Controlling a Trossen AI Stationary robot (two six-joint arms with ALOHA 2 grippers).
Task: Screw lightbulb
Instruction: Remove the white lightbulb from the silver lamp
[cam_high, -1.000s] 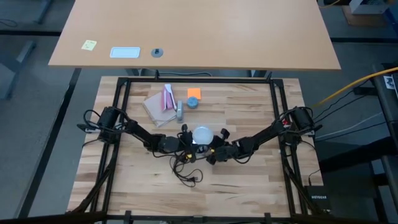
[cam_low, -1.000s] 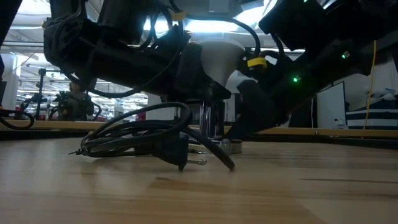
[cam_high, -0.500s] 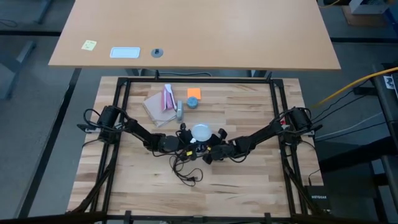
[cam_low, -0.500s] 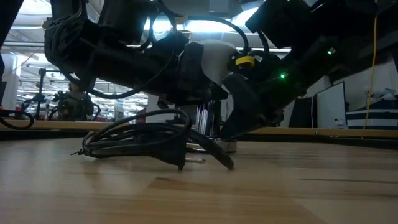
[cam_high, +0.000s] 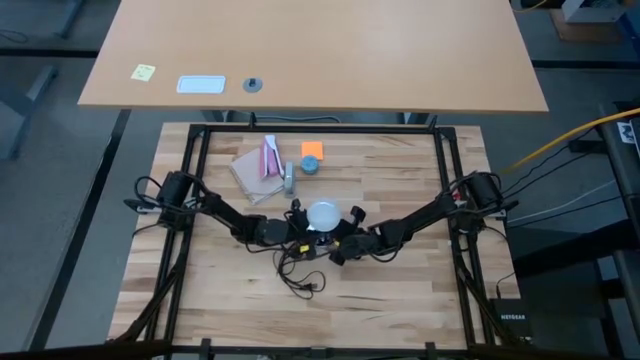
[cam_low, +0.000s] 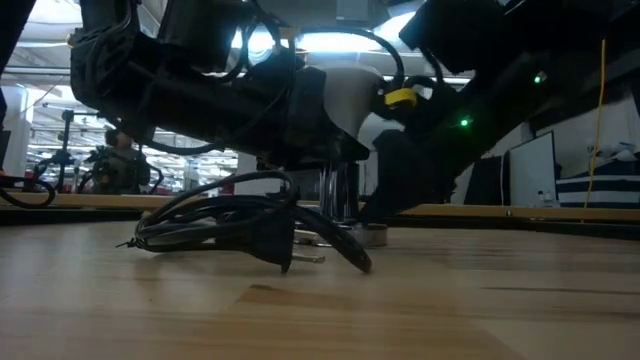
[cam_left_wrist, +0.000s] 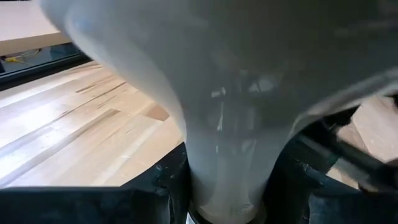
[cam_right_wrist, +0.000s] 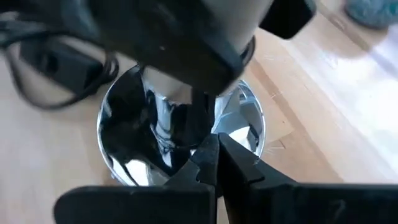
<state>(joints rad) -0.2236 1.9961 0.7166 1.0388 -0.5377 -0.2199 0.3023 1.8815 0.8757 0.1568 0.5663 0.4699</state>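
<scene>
Only one legible word – "NETGEAR", in white letters, read on the small dark box (cam_high: 511, 318) on the floor past the table's right near corner in the high view. Nothing readable on the yellow sticky note (cam_high: 143, 72) or the white label (cam_high: 201, 84) on the far desk – too small to make out. No other text seen in any view.

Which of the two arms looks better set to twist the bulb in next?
Probably the left. Its wrist view shows the left gripper closed around the lightbulb at its neck, above the socket. The right gripper sits shut low by the lamp's stem, just over its base, seemingly steadying it.
</scene>
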